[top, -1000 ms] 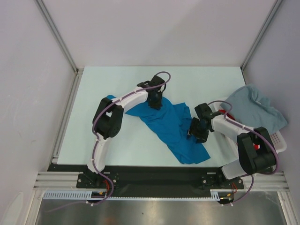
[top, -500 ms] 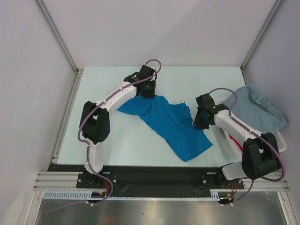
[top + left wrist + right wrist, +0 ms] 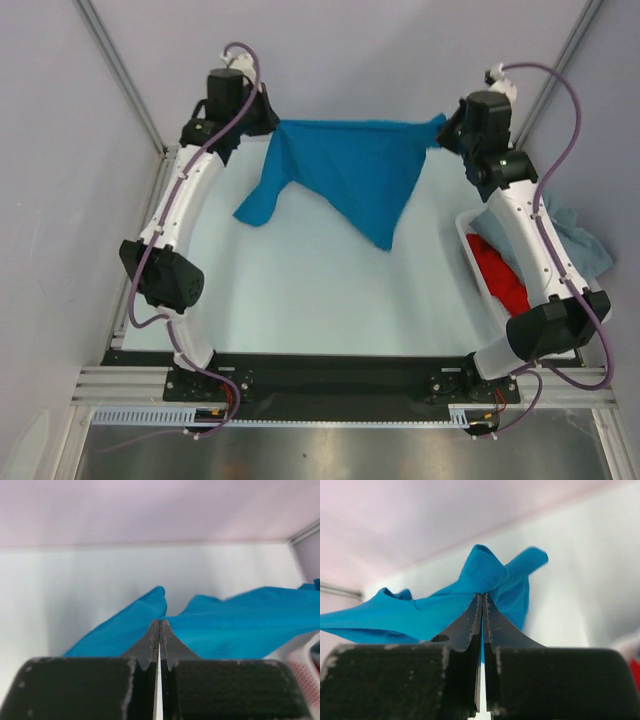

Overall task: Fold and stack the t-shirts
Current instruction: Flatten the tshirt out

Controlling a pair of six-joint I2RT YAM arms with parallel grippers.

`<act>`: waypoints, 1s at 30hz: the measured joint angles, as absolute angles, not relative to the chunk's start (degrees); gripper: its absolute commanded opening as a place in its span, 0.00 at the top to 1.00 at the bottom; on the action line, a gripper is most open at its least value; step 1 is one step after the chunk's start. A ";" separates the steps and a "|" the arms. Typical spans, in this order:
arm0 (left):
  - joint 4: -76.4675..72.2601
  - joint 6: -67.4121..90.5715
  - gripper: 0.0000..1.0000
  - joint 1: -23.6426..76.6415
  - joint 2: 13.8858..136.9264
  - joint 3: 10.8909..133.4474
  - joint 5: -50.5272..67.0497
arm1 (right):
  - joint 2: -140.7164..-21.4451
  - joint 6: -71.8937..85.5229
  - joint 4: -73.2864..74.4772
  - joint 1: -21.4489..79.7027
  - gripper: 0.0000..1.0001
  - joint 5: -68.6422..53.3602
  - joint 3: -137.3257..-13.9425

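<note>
The bright blue t-shirt (image 3: pixel 350 170) hangs stretched in the air across the far side of the table, held at two points. My left gripper (image 3: pixel 272 122) is shut on its left top corner; in the left wrist view the cloth (image 3: pixel 240 630) spreads out from the pinched fingertips (image 3: pixel 160 622). My right gripper (image 3: pixel 444 128) is shut on the right top corner, where the cloth (image 3: pixel 485 577) bunches at the jaw tips (image 3: pixel 482 596). One sleeve (image 3: pixel 257 205) droops toward the table. A red t-shirt (image 3: pixel 498 268) lies in the basket. A pale grey-blue t-shirt (image 3: pixel 583 240) hangs over the basket's far side.
A white slatted basket (image 3: pixel 468 232) stands at the right edge of the pale table (image 3: pixel 320 290), under the right arm. Grey walls and metal frame posts (image 3: pixel 120 70) close in the back and sides.
Both arms have risen and swung apart toward the back wall, lifting the blue t-shirt off the table and stretching it out. The right gripper closed on the cloth.
</note>
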State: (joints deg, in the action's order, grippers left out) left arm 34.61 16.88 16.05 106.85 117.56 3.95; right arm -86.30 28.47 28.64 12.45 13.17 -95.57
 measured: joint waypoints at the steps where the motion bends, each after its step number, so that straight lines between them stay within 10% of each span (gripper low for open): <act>1: 34.41 16.86 1.00 15.14 106.87 119.63 5.13 | -86.96 28.12 27.64 12.69 1.00 13.04 -98.35; 11: 26.65 18.00 1.00 12.40 99.33 127.98 14.68 | -84.82 24.38 26.52 13.91 1.00 11.99 -114.76; 17: 22.20 17.93 0.99 12.40 80.58 101.75 15.66 | -69.25 26.55 30.09 15.79 1.00 7.33 -100.18; 19: 22.15 17.87 0.62 12.40 72.79 88.99 14.13 | -60.82 29.04 32.45 18.17 1.00 5.28 -88.97; 20: 23.42 17.65 0.59 12.38 68.45 82.21 11.99 | -56.36 30.37 32.25 19.79 1.00 4.43 -82.65; 30: 43.13 23.51 0.23 10.63 37.06 45.87 1.78 | -37.91 46.52 49.36 48.64 0.27 -5.21 -40.42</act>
